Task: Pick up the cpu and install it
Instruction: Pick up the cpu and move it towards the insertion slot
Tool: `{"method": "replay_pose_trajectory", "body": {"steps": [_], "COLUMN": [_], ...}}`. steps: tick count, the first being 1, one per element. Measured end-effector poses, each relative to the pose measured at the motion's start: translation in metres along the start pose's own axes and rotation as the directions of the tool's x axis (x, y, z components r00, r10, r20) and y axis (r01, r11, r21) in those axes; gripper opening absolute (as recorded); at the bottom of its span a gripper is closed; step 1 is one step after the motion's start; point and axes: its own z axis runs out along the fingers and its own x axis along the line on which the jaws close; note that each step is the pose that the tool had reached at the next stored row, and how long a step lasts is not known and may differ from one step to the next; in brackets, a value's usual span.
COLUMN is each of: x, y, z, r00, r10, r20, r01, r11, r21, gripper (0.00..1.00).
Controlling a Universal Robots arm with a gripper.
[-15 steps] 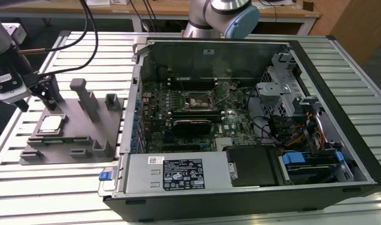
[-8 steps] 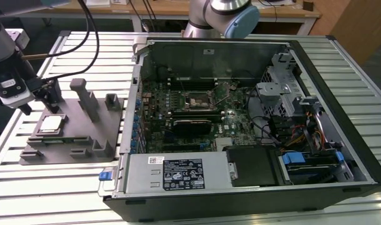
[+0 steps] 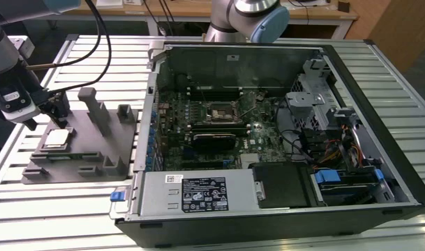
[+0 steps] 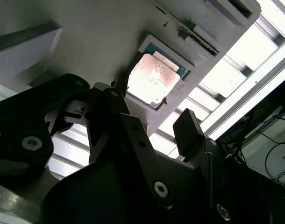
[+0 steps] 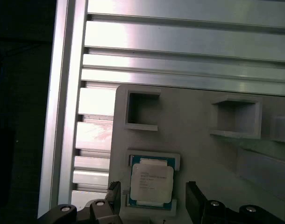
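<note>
We see gripper (image 5: pixel 153 190) spread open, fingers flanking cpu (image 5: pixel 152 183), seated in recess near grey block (image 5: pixel 198 156) edge.

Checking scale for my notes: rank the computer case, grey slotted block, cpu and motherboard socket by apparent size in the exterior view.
1. computer case, by far the largest
2. grey slotted block
3. motherboard socket and cpu: close. The socket frame looks slightly bigger, but their differing distance from the camera leaves it unsure.
</note>
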Motion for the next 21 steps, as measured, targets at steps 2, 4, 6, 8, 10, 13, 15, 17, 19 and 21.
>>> {"method": "replay_pose_trajectory", "body": {"steps": [2,4,6,8,10,13,15,17,19,21], "x": [0.0,0.0001,0.0001,0.0001,0.0001,0.0001,0.0001,0.0001,0.0001,0.0001], "y": [0.0,-0.0001,-0.0001,-0.0002,-0.0002,-0.0003,-0.0003,-0.0003,-0.0003,-0.0004], "z": [0.0006,0.0012,0.0018,0.0024,0.0031,0.0042,0.0049,0.0057,0.0064,0.0072], "r00": [1.0,1.0,1.0,1.0,1.0,1.0,1.0,1.0,1.0,1.0], "r10": [0.0,0.0,0.0,0.0,0.0,0.0,0.0,0.0,0.0,0.0], "r20": [-0.0001,-0.0001,0.0,0.0,0.0,0.0,-0.0001,0.0,-0.0001,0.0], "r01": [0.0,0.0,0.0,0.0,0.0,0.0,0.0,0.0,0.0,0.0], "r11": [1.0,1.0,1.0,1.0,1.0,1.0,1.0,1.0,1.0,1.0], "r21": [0.0,0.0,0.0,0.0,0.0,0.0,0.0,0.0,0.0,0.0], "gripper": [0.66,0.66,0.66,0.66,0.66,0.66,0.66,0.66,0.66,0.66]}}
